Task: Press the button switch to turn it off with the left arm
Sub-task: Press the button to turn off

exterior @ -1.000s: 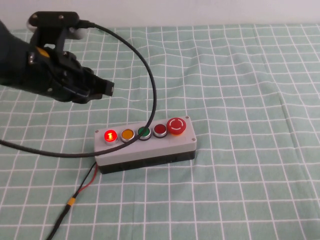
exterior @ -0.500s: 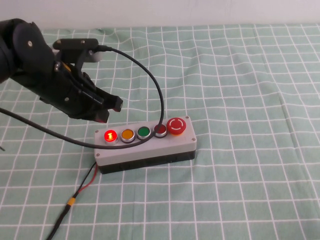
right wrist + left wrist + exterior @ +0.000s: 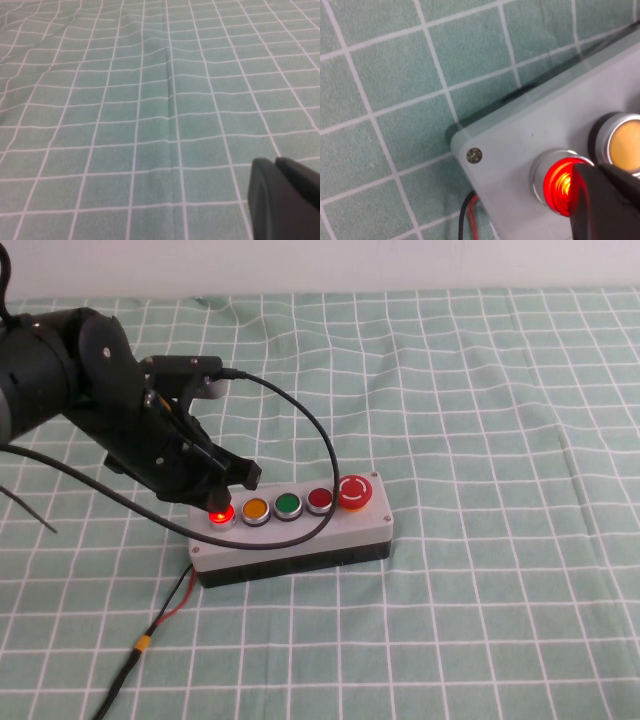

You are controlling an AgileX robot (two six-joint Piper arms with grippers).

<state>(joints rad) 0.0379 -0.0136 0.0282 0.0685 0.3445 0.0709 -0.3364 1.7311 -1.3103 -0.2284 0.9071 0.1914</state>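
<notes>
You see only part of the lit red button [image 3: 217, 514]: in the high view the left gripper [image 3: 232, 485] covers its far side, and in the left wrist view a black fingertip [image 3: 605, 205] hides its edge. You cannot tell whether the tip touches it. The "1" mark is unreadable. The yellow button [image 3: 622, 145] is cut off. The right gripper [image 3: 282, 202] shows only a corner over the checked cloth [image 3: 150, 100]; the arm is out of sight.
</notes>
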